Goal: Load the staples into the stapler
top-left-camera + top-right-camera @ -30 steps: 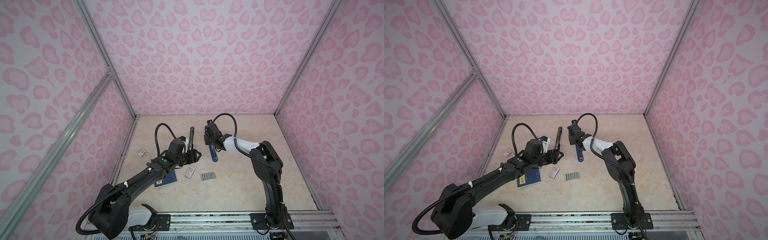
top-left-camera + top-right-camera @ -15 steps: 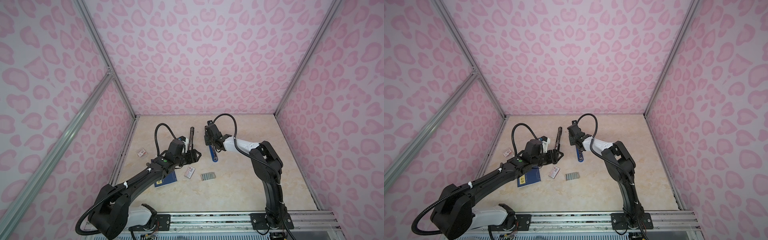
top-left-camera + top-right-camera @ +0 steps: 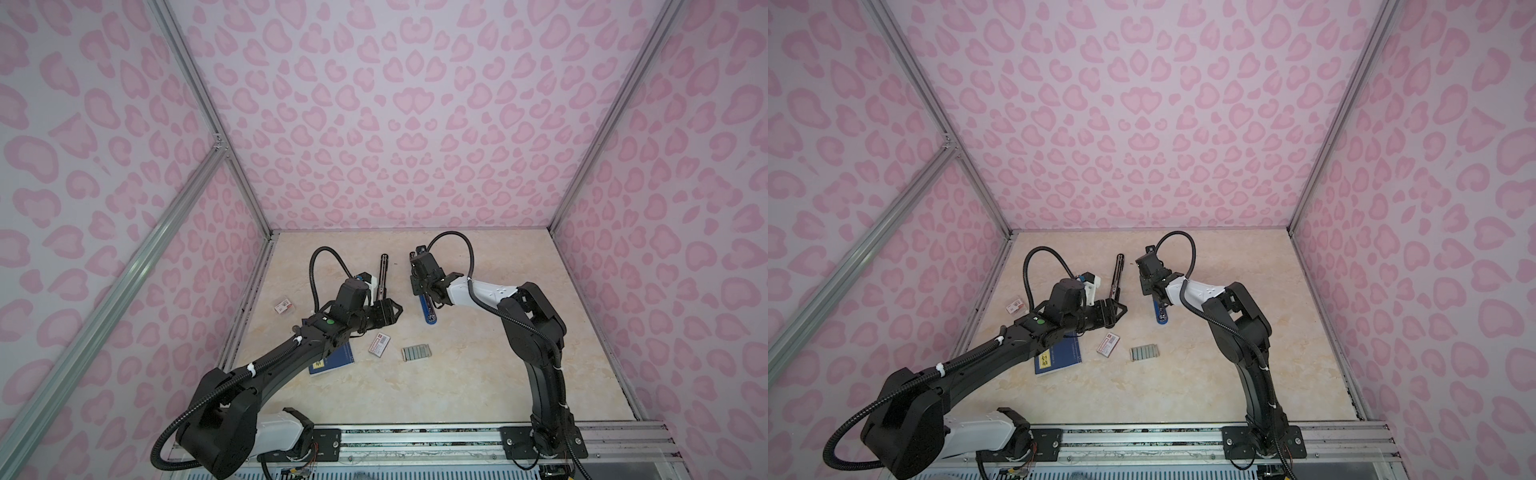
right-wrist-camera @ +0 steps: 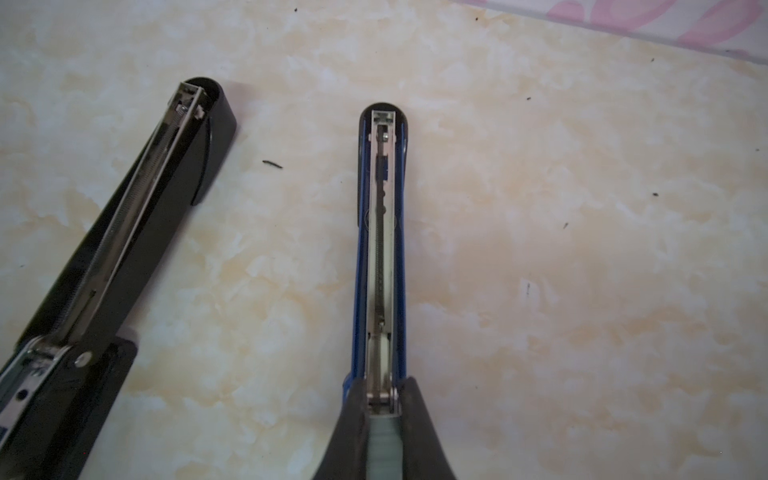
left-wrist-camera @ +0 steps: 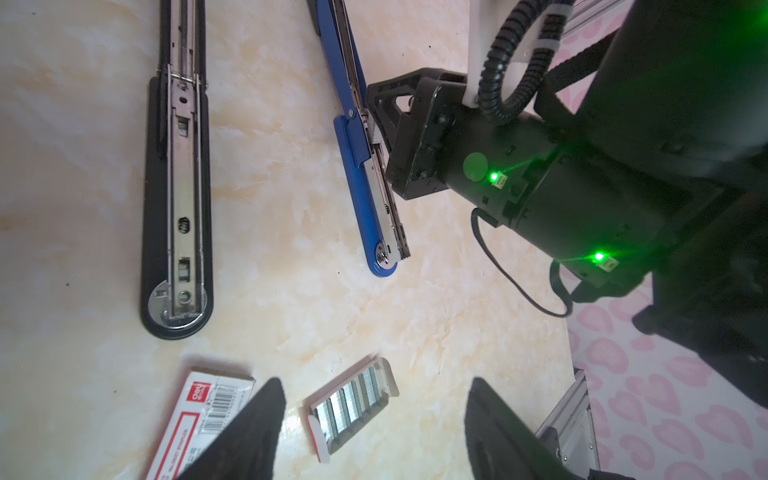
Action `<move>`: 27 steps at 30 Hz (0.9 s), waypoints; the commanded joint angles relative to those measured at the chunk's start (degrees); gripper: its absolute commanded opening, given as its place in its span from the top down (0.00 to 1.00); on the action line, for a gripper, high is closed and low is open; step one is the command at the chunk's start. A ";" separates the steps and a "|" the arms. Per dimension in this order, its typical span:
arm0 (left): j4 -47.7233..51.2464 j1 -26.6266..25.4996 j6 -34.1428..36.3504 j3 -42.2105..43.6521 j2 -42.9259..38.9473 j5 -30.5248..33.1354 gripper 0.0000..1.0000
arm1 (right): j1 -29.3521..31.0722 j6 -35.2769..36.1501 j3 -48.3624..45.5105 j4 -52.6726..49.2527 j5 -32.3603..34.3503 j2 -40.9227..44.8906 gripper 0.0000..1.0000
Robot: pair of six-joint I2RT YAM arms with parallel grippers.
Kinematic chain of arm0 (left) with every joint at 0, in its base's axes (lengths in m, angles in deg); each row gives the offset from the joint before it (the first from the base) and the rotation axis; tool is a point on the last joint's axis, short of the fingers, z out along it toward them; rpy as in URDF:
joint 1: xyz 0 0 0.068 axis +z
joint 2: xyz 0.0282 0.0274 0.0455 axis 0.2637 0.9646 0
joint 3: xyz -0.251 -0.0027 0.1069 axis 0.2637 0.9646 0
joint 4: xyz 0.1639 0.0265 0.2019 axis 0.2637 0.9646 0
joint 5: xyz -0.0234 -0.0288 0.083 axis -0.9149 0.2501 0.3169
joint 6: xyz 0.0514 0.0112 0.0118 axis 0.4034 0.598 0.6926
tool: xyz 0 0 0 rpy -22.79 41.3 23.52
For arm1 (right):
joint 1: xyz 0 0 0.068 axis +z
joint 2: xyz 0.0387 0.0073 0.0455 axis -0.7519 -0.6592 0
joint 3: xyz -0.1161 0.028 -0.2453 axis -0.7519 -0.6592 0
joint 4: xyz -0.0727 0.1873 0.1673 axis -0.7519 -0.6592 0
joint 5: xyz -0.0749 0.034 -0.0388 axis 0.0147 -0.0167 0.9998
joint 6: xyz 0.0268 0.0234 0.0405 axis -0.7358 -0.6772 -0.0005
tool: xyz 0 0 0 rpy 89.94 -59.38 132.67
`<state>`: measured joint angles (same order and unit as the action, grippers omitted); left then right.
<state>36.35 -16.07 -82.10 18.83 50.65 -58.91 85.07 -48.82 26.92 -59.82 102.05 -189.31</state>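
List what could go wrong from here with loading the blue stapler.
1. The right hand pinches what looks like a staple strip at the hinge of the blue stapler; if skewed, it may jam or break.
2. Nothing braces that stapler: the open left hand is off by the loose staples, so a push could slide it toward the black stapler.

- On the white-and-red box [image 5: 195, 419], just beside the staples [image 5: 353, 405], you can read "deli" on a red patch, a barcode, and "STAPLES" along its red-framed face.
- The black stapler [image 5: 176, 199], farther from the staples, bears an oval stamp you cannot read.
- The blue booklet [image 3: 1059, 357], near the staples, carries a yellow label too small to read.
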 commanded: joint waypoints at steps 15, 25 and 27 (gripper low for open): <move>-1.44 0.06 -0.15 -0.07 -0.19 0.21 0.29 | 0.35 -0.34 -0.47 -0.06 0.35 1.66 0.86; -1.48 0.06 -0.15 0.54 -0.42 0.43 0.29 | 0.60 -0.38 -1.48 0.38 0.10 0.86 0.86; -1.52 0.06 -0.15 0.54 -0.46 0.43 0.29 | 0.60 -0.30 -1.69 0.48 0.31 0.86 0.86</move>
<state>36.37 -16.07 -82.10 19.33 50.65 -58.89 85.58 -48.91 25.74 -59.71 102.03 -187.87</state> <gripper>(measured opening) 0.714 0.137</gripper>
